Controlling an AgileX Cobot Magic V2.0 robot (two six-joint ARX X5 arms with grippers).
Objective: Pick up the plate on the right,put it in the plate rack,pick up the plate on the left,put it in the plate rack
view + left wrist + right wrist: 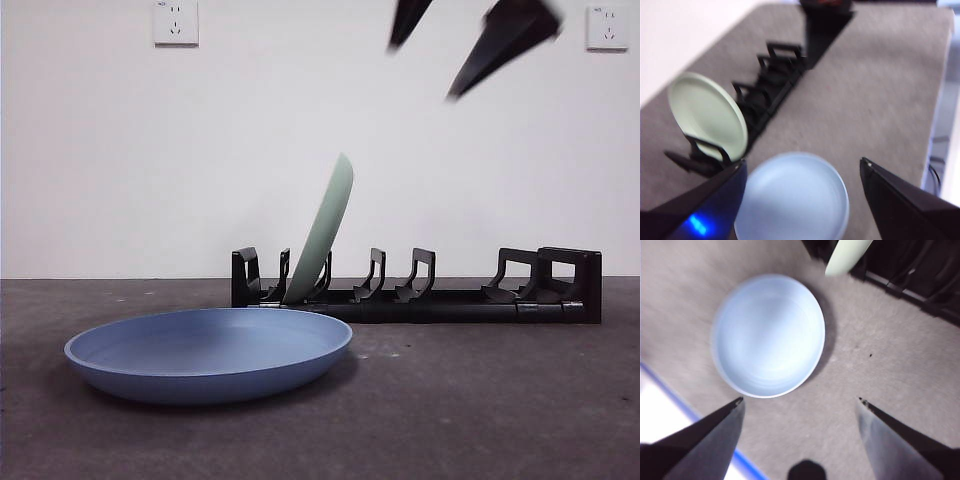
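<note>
A pale green plate [325, 225] stands tilted in a slot near the left end of the black plate rack [450, 300]. In front of the rack's left end, a blue plate [210, 350] lies flat on the grey table. My right gripper [800, 399] hangs high and open, with nothing between its fingers; the blue plate [769, 335] lies below and ahead of it. In the front view its tips [421, 73] show at the top right. My left gripper [802, 161] is open and empty, high up and to the left of both plates.
The grey table [500, 400] runs up to a white wall with two sockets [176, 22]. Several rack slots [420, 275] to the right of the green plate hold nothing. The table's edge and a blue strip [670, 390] show in the right wrist view.
</note>
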